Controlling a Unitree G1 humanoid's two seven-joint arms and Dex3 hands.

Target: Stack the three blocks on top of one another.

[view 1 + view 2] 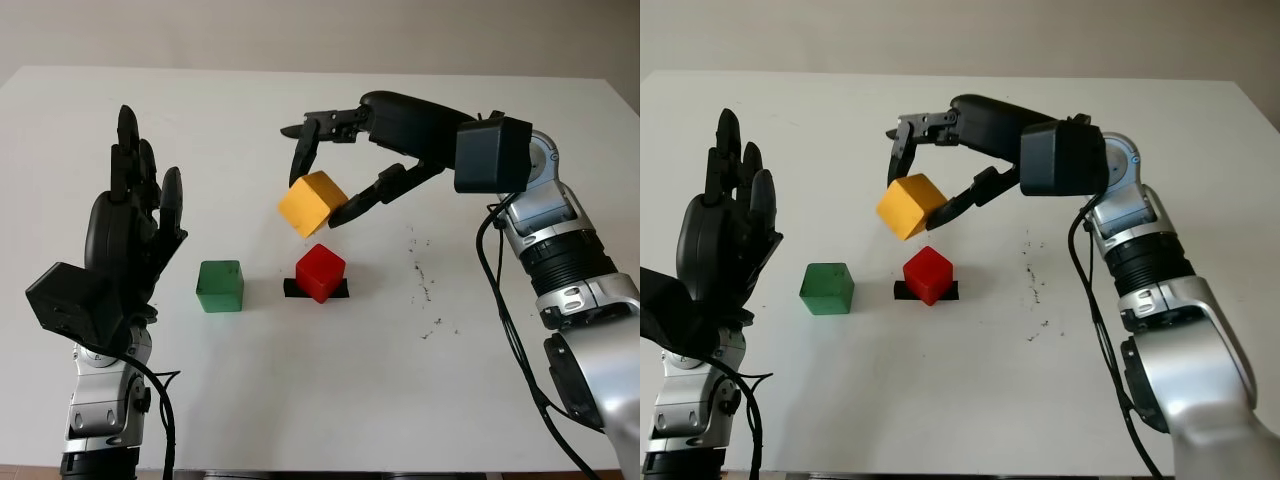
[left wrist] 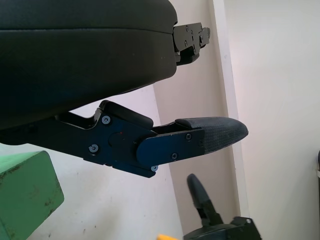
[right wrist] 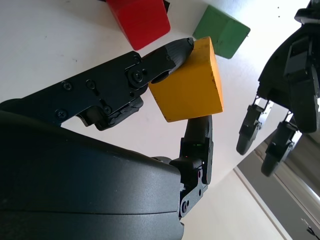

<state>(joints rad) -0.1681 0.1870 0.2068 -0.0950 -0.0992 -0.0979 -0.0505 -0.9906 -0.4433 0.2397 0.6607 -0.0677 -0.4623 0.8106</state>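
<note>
At the lower left of the head view, nearest to the camera, the left hand [image 1: 130,240] stands raised above the white table [image 1: 300,400]; it is open and it holds nothing. Just to its right, a little below the middle of the frame, the green block [image 1: 220,286] sits on the table. To the right of it, with a clear gap between, the red block [image 1: 320,273] stands on a small black patch [image 1: 292,290]. A few dark specks [image 1: 425,290] lie on the table right of the red block. Above the red block, near the middle of the frame, the yellow block [image 1: 312,203] hangs tilted in the air, apart from the red one. The right hand [image 1: 335,165] comes from the right side and is closed around this yellow block, its fingers [image 3: 170,52] pressing on opposite sides.
</note>
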